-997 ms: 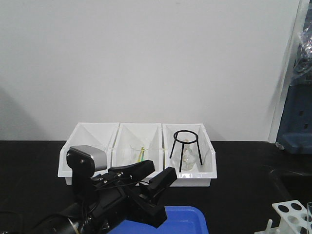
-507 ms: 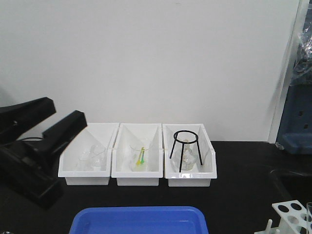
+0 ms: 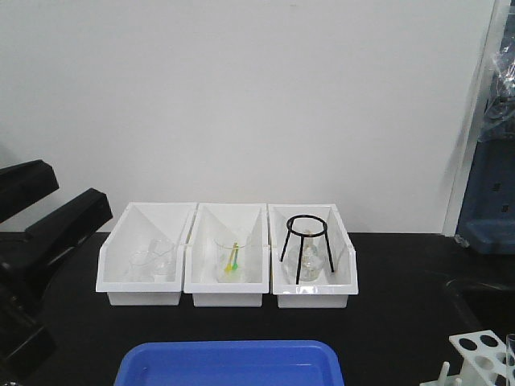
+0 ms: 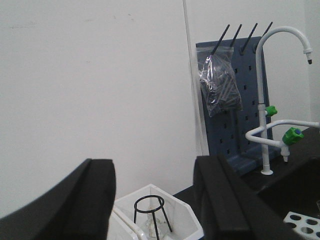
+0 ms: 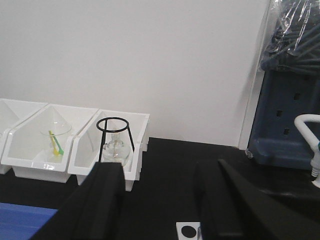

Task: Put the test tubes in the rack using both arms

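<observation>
The white rack [image 3: 481, 352] stands at the bottom right corner of the front view, with round holes in its top plate. A slim clear shape that may be a test tube [image 3: 511, 347] shows at the frame edge beside it. My left gripper [image 3: 79, 190] is raised at the far left, open, with nothing between its fingers. In the left wrist view the left gripper [image 4: 155, 192] frames the far wall, and the rack [image 4: 303, 220] lies low on the right. My right gripper [image 5: 160, 197] is open and empty above the black bench, with a corner of the rack [image 5: 188, 231] just below it.
Three white bins [image 3: 227, 286] line the back of the bench; they hold beakers, a yellow-green stick and a black wire tripod [image 3: 306, 246]. A blue tray [image 3: 229, 363] sits at the front. A blue pegboard [image 4: 235, 105] and a white tap [image 4: 262, 95] stand to the right.
My left gripper has swung from low over the blue tray up and off to the far left, staying open. The bins it covered are now in plain view.
</observation>
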